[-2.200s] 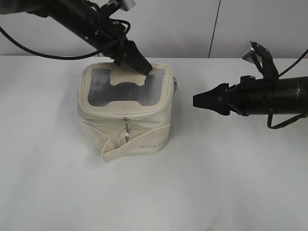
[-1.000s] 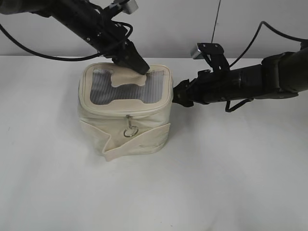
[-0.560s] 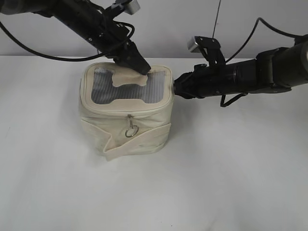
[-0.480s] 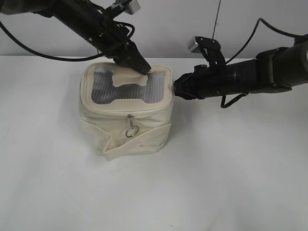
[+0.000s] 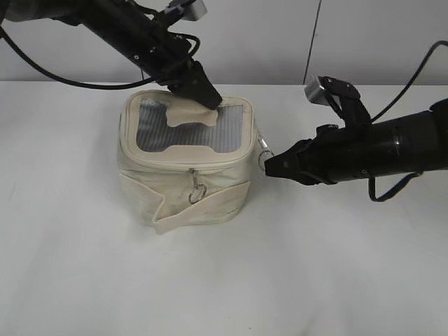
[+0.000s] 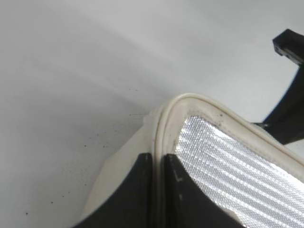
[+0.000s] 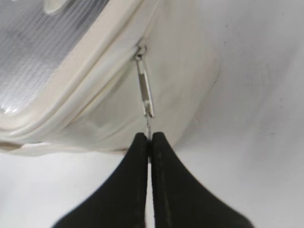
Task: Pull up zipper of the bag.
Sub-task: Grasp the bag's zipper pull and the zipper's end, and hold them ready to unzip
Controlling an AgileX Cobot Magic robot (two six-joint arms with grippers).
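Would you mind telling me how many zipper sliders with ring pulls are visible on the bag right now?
2. One slider hangs at the front of the bag; the other is at its right side, its pull pinched by the right gripper. The rear rim is hidden.

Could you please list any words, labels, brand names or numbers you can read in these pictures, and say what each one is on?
None: no view shows readable text.
The bag, with its mesh lid and cream patch, carries no print or label.
The zipper pull is plain metal, no marking legible.
The left gripper and right gripper are plain black.
The table is bare white.
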